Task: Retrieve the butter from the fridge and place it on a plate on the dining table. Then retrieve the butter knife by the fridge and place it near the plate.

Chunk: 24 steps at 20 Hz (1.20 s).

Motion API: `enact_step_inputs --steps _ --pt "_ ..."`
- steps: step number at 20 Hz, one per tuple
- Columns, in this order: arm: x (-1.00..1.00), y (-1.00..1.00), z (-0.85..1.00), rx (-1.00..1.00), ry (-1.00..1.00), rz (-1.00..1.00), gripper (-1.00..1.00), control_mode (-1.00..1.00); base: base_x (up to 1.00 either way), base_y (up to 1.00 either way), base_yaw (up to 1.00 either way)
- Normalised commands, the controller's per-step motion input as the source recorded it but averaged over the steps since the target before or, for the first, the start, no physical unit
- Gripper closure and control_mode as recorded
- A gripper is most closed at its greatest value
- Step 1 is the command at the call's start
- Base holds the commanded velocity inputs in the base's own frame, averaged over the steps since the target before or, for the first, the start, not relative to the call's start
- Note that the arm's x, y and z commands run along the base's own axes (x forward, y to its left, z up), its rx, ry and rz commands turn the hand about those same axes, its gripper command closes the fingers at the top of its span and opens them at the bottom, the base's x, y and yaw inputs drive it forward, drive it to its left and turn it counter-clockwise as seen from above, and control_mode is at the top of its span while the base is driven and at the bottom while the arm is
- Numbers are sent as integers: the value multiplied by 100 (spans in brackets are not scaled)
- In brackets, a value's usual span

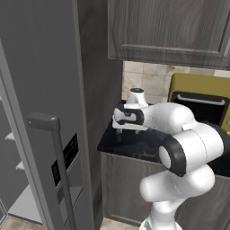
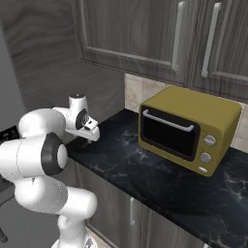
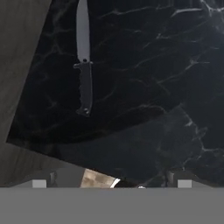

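The butter knife (image 3: 83,65) lies flat on the black marble counter (image 3: 153,87), its pale grey blade toward the top of the hand view and its dark ribbed handle below. My gripper (image 3: 111,181) hovers above the counter with its jaws wide open and nothing between them; the knife lies ahead of it, toward its left fingertip (image 3: 41,181). From the base, the gripper (image 1: 126,133) points down over the counter's left end, beside the tall grey fridge (image 1: 40,90). The butter, the plate and the dining table are out of view.
A yellow toaster oven stands on the counter (image 2: 145,169) to the right of the arm. Grey-brown wall cabinets (image 2: 145,34) hang above. The fridge's dark bar handle (image 1: 60,170) and black display panel (image 1: 65,159) face me, and pale shelves (image 1: 11,136) show at the far left.
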Motion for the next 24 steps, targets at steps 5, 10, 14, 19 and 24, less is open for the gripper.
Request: enact_step_inputs --steps 5,10,14,19,24 --pt "49 14 -19 0 2 1 -100 -100 0 0 0" --pt "46 3 -31 -2 0 4 -100 -100 0 0 0" --pt "34 0 -41 -5 0 5 -100 -100 0 0 0" --pt "25 0 -44 -5 0 5 -100 -100 0 0 0" --pt "11 0 -38 -3 1 3 -100 -100 0 0 0"
